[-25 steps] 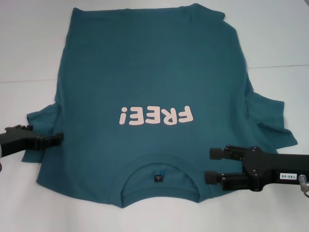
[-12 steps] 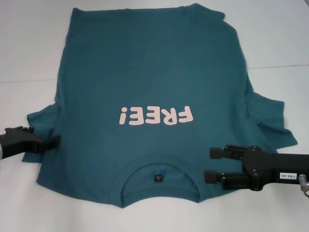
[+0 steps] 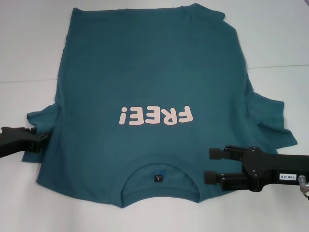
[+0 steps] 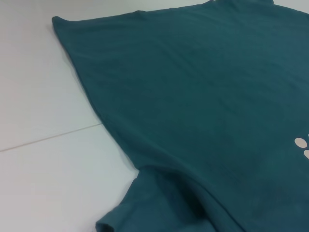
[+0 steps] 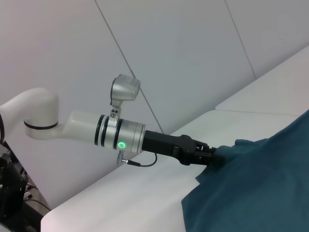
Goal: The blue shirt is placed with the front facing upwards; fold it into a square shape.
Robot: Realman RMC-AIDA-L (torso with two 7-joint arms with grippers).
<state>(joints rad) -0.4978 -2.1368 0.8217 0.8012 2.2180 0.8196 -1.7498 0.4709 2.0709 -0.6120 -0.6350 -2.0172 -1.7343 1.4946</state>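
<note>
Large teal-blue short-sleeved cotton T-shirt (image 3: 149, 87) lies flat on the white worktop (image 3: 29, 58), front up, pink "FREE!" print (image 3: 157, 116) facing up, round ribbed collar (image 3: 159, 181) at the near edge with a small dark neck tag (image 3: 158, 178). Left gripper (image 3: 42, 139) sits at the left sleeve (image 3: 41, 118), tips buried in the fabric, cannot tell its opening. Right gripper (image 3: 211, 165) is over the near right shoulder, fingers (image 3: 218, 152) spread wide, nothing between them.
</note>
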